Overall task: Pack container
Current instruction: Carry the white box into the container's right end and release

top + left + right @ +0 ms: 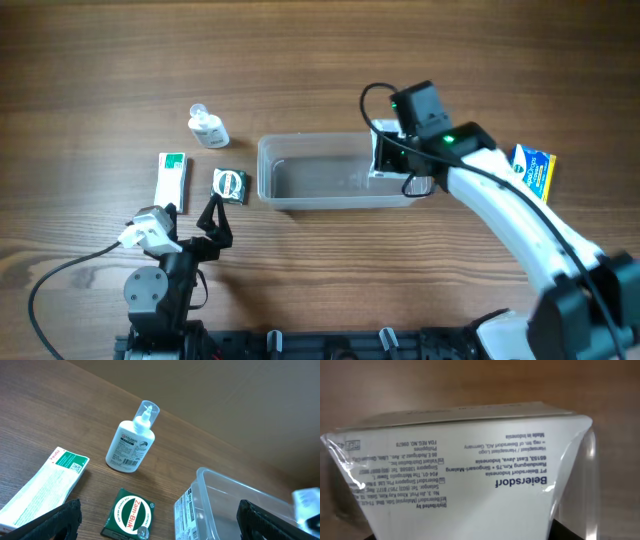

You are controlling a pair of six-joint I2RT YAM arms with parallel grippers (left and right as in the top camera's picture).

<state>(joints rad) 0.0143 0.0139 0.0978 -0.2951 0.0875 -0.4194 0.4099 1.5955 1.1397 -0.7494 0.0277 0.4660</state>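
The clear plastic container (pixel 300 200) lies at the table's middle, and its left end shows in the left wrist view (pixel 235 495). My right gripper (pixel 392 158) is over the container's right end, letting go of a white box (pixel 385 150). That box, printed "Beiersdorf", fills the right wrist view (pixel 470 475). My left gripper (pixel 215 218) is wide open and empty, raised near the front edge. It sits just in front of a green Zam-Buk packet (pixel 131 514), with the container's left end off to its right.
A small white bottle (pixel 208 126) lies left of the container, also seen in the left wrist view (pixel 131 442). A white and green box (pixel 172 178) lies beside the Zam-Buk packet (pixel 229 185). A blue and yellow packet (pixel 532 170) lies at the far right.
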